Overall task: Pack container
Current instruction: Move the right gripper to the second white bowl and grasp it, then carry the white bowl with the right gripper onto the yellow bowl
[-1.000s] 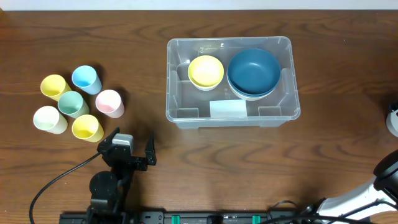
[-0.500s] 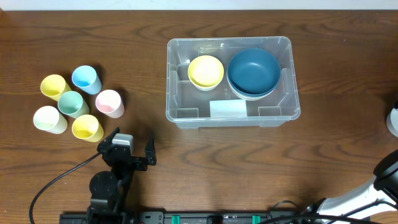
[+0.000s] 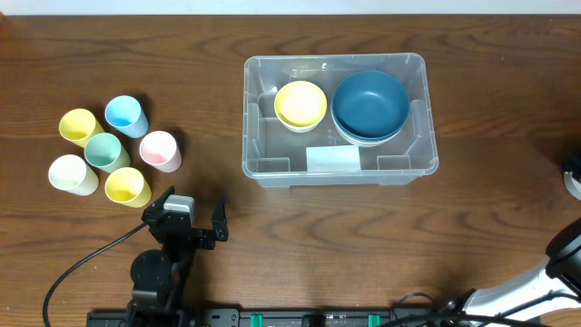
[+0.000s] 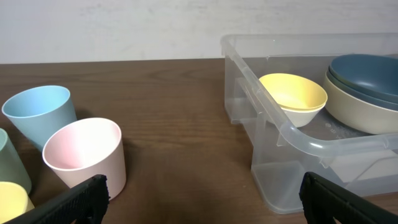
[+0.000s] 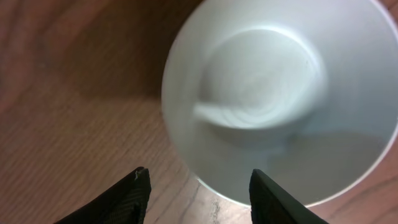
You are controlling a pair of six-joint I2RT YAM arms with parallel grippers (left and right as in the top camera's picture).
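1. Container point(image 3: 265, 150): the clear bin stands right of centre on the wooden table point(image 3: 272, 236), white label facing the robot.
2. Packed so far: a blue bowl point(image 3: 369, 104), nested on a cream bowl point(image 4: 360, 115), and beside it a yellow bowl point(image 3: 300, 104).
3. Not yet packed: six cups clustered well to the left, namely yellow point(image 3: 79, 126), blue point(image 3: 124, 115), green point(image 3: 105, 151), pink point(image 3: 159, 150), cream point(image 3: 72, 174) and a second yellow point(image 3: 126, 187). A white cup point(image 5: 280, 99) is at the far right edge.
4. Left gripper point(image 3: 191, 214): jaws fully spread, empty, near the cups.
5. Right gripper point(image 5: 199, 175): jaws half spread above the white cup's rim, gripping nothing.

Judged status: bowls done, cups left.
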